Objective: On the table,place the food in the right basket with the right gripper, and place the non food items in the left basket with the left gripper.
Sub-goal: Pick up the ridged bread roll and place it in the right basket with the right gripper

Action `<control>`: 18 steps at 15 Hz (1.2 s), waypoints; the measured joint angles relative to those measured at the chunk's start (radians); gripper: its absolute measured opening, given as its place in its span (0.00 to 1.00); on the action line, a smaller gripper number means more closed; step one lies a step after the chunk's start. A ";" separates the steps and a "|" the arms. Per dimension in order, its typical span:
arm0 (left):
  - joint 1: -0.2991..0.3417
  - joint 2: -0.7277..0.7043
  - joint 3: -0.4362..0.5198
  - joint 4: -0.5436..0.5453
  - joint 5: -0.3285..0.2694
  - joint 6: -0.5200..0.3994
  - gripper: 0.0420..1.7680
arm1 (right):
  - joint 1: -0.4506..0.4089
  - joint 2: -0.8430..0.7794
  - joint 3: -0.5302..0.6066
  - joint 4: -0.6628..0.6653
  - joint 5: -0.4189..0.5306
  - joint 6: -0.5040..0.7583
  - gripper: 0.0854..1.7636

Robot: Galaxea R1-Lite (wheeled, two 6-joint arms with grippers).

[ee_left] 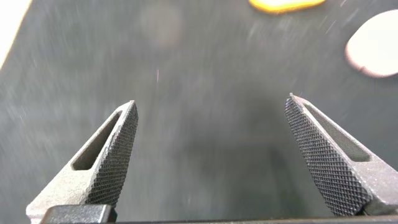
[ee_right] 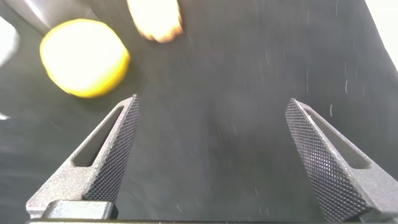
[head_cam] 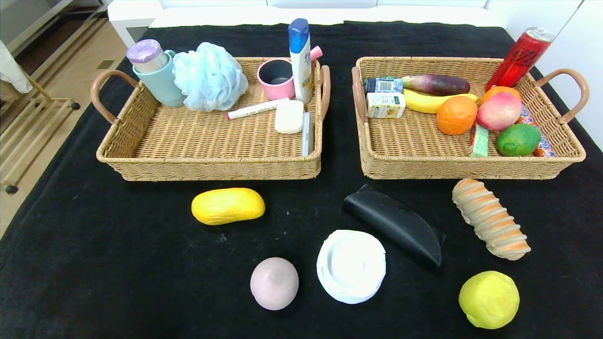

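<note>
On the black table (head_cam: 118, 263) lie a yellow loaf (head_cam: 228, 205), a pinkish-grey bun (head_cam: 274, 283), a white ridged tub (head_cam: 351, 266), a black half-moon pouch (head_cam: 395, 223), a striped twisted roll (head_cam: 491, 218) and a yellow-green ball (head_cam: 489, 299). The left basket (head_cam: 141, 160) and right basket (head_cam: 377, 160) stand behind them. Neither gripper shows in the head view. My left gripper (ee_left: 211, 112) is open and empty over bare cloth, with the loaf (ee_left: 286, 5) and bun (ee_left: 375, 45) beyond it. My right gripper (ee_right: 212, 109) is open and empty over cloth, with the ball (ee_right: 85, 57) and the roll's end (ee_right: 155, 20) beyond.
The left basket holds a teal cup (head_cam: 158, 75), a blue bath puff (head_cam: 209, 75), a pink mug (head_cam: 277, 77), a shampoo bottle (head_cam: 300, 59) and soap (head_cam: 289, 116). The right basket holds fruit, an orange (head_cam: 456, 115), a red can (head_cam: 518, 56) and small cartons.
</note>
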 joint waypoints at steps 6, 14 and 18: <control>-0.002 0.101 -0.173 -0.004 -0.248 0.004 0.97 | 0.013 0.168 -0.217 0.000 0.122 0.039 0.97; -0.180 0.501 -0.410 -0.009 -0.384 0.025 0.97 | 0.024 0.528 -0.430 -0.001 0.381 0.037 0.97; -0.276 0.703 -0.501 -0.010 -0.386 0.061 0.97 | 0.112 0.694 -0.506 -0.002 0.365 0.036 0.97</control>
